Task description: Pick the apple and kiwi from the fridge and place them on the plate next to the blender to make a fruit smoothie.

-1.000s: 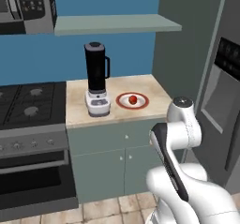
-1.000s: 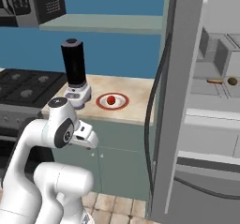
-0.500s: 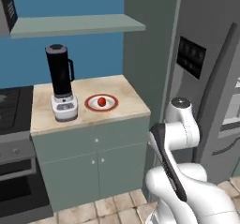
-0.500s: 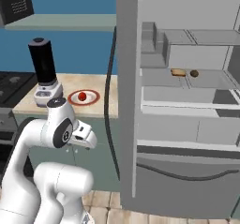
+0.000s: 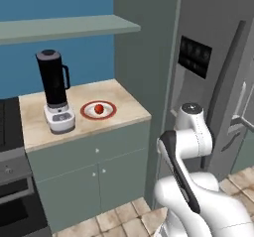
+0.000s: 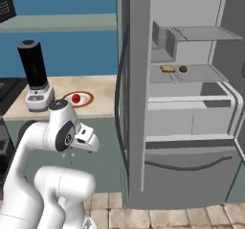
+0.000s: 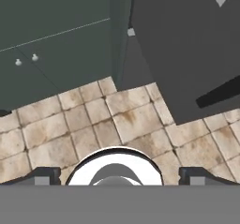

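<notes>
on the plate (image 5: 89,113) sits the apple (image 5: 99,108) — kiwi (image 6: 183,69) inside fridge (image 6: 191,98).

The arm (image 5: 186,147) is showing glossy white, rounded shell segments with dark grey bands at the joints and a round grey cap; the pincer (image 7: 119,176) is showing small dark fingertips.

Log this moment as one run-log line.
apple: on plate beside blender | kiwi: on fridge shelf beside tan bun | fingers: apart, empty, over floor tiles
</notes>
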Tool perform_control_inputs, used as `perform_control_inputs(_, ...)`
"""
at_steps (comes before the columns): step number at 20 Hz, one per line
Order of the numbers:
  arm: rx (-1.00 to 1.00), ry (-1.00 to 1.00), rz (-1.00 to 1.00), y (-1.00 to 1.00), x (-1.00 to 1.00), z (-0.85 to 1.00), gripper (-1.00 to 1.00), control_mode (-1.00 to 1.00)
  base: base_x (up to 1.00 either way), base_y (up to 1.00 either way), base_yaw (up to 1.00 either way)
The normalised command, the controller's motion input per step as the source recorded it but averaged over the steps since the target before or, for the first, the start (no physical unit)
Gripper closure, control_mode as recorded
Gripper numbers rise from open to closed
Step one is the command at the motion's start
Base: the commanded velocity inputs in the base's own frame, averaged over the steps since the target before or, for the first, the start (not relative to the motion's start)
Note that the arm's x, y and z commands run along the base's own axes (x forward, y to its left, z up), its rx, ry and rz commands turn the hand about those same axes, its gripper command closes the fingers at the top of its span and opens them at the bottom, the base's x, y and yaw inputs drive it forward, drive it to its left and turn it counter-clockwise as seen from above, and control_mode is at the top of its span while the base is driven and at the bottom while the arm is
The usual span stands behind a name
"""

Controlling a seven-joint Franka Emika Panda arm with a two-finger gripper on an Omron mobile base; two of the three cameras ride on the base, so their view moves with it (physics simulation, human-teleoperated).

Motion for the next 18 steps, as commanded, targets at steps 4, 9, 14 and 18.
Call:
perform_control_inputs(4,0.00,0.00,0.00,0.00,0.00,0.00,-1.00,1.00,-1.00,0.27,-0.32)
perform_control_inputs(9,0.00,0.00,0.00,0.00,0.00,0.00,-1.00,1.00,-0.88,0.75,-0.41)
perform_control_inputs(14,0.00,0.00,0.00,0.00,0.00,0.00,-1.00,1.00,-0.52,0.80,-0.62)
perform_control_inputs(18,0.00,0.00,0.00,0.00,0.00,0.00,-1.00,1.00,-0.36,0.09,-0.85)
